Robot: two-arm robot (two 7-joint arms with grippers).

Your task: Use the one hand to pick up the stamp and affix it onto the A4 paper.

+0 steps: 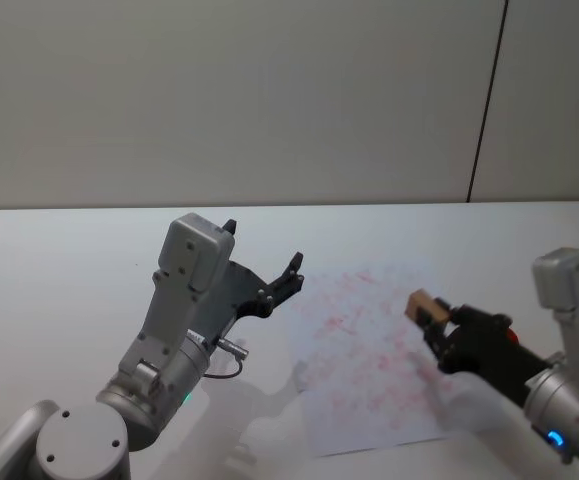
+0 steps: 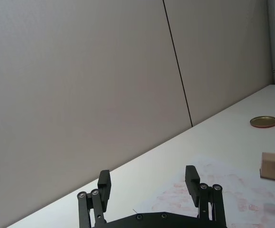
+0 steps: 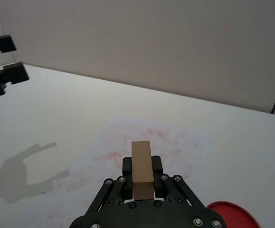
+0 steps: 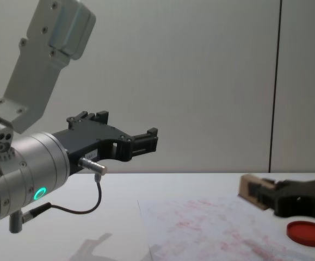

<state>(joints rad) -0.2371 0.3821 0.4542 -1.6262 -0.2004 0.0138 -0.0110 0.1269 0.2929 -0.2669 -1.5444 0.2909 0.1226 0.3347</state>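
Observation:
My right gripper is shut on the stamp, a small tan wooden block that sticks out past the fingertips. It hangs a little above the right part of the A4 paper, a white sheet smudged with red marks. From the right wrist the stamp sits clamped between the black jaws, with the paper beyond it. In the chest view the stamp floats above the sheet. My left gripper is open and raised in the air left of the paper, holding nothing.
A round red ink pad lies on the white table just right of the paper, under my right gripper. A flat gold disc rests farther off on the table. A plain wall stands behind.

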